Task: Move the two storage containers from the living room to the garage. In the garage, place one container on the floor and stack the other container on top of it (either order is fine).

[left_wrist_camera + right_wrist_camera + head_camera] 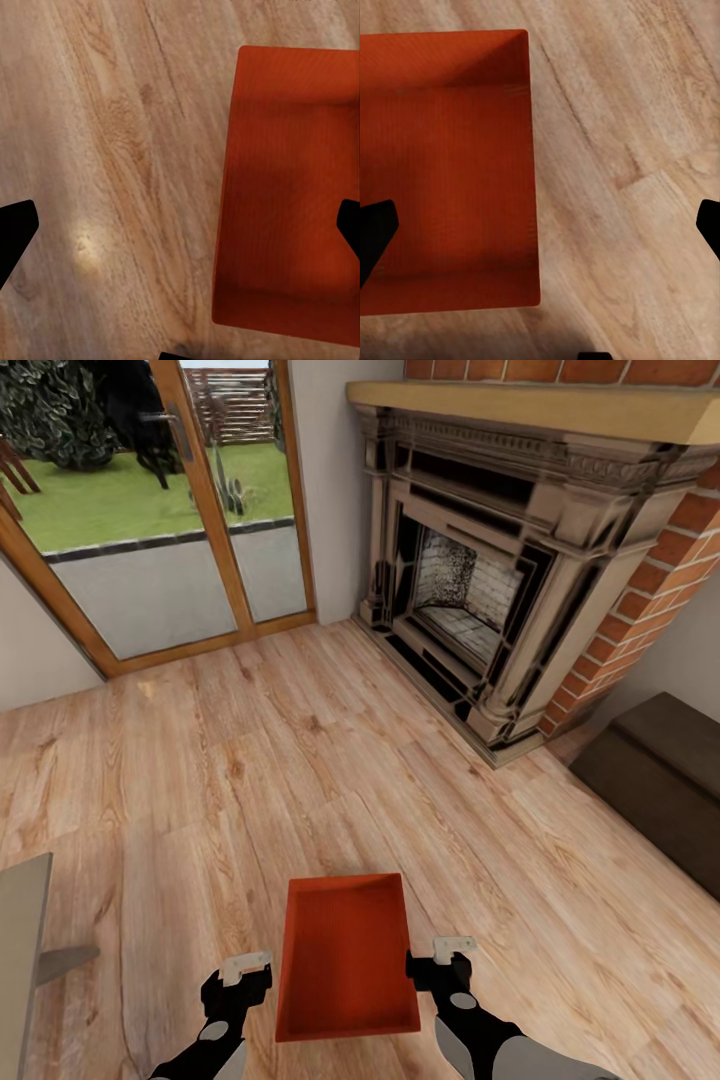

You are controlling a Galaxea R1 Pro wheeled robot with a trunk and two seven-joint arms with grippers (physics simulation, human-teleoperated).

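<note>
At about seven o'clock in the head view, the left gripper (246, 967) stands spread wide, one finger over the storage container (347, 958) and one over the plank floor (300, 760), gripping nothing. At five o'clock the right gripper (440, 954) straddles the opposite wall equally wide, empty, both forearms reaching forward.
</note>
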